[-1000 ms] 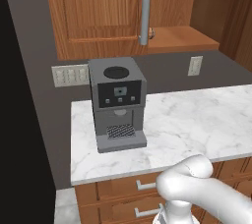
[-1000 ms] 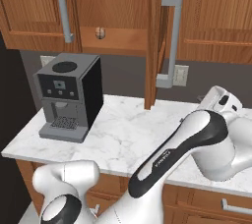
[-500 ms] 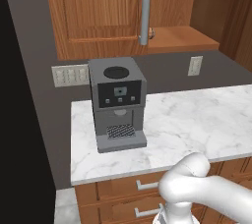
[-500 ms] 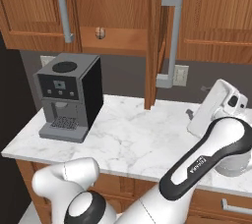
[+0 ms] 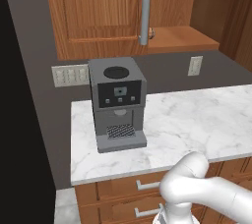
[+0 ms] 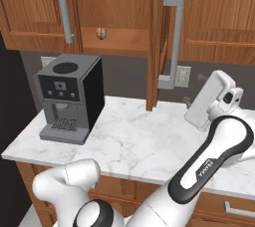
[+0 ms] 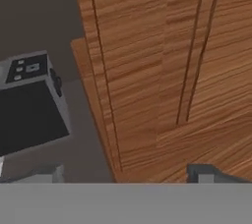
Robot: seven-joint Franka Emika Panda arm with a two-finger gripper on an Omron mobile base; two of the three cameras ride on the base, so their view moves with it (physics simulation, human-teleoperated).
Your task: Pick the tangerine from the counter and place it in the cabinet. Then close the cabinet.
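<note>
The tangerine [image 6: 101, 33] rests on the shelf inside the cabinet [image 6: 119, 2], a small orange-brown ball; in the left base view the tangerine [image 5: 151, 33] peeks out beside a grey bar handle [image 5: 145, 12]. One cabinet door [image 6: 155, 42] stands open, edge-on, with its handle [image 6: 172, 37] facing right. My gripper [image 6: 195, 96] hovers above the counter [image 6: 139, 141], right of that door and below its handle. In the hand view the gripper [image 7: 128, 174] is open, nothing between its fingertips [image 7: 206, 171], and the door's wood panel [image 7: 162, 70] is very close ahead.
A grey coffee machine [image 5: 118, 105] stands at the counter's left end [image 5: 197, 120]. A wall outlet [image 5: 195, 66] and a switch plate [image 5: 69, 75] sit on the dark backsplash. Wooden drawers [image 5: 123, 188] run below the slab.
The arm's elbow has dropped and swung right, and the hand has lifted and moved a little left toward the open door. The tangerine and door have not moved.
</note>
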